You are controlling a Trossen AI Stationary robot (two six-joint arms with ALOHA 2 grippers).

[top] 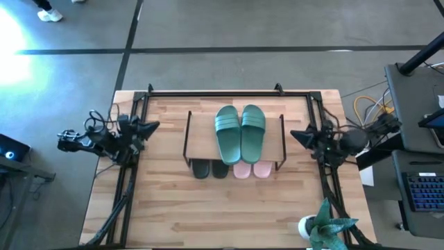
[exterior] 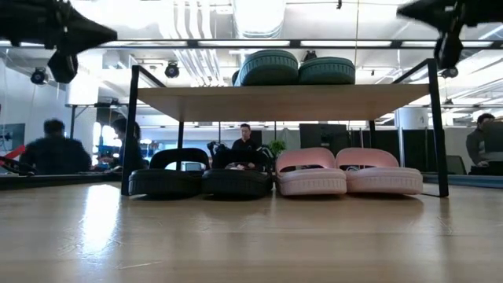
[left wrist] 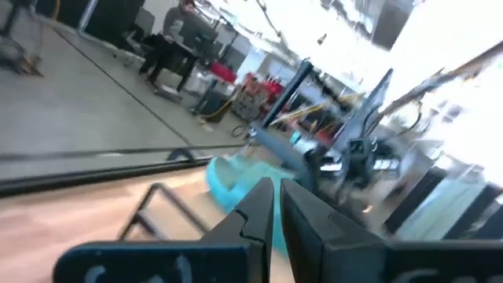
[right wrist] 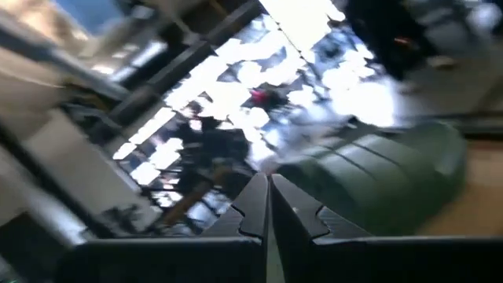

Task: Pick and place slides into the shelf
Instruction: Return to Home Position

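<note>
black slides (exterior: 198,182), pink slides (exterior: 346,180) under shelf (exterior: 283,101)

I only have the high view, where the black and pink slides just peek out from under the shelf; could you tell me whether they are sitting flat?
Observer: Yes. In the low view, the black slides and the pink slides all rest flat on the table, side by side beneath the board of the shelf.
Operator: Thank you. Are the grippers carrying anything?
Observer: No. Each wrist view shows its own gripper shut with nothing between the fingers, both the left gripper and the right gripper.
</note>
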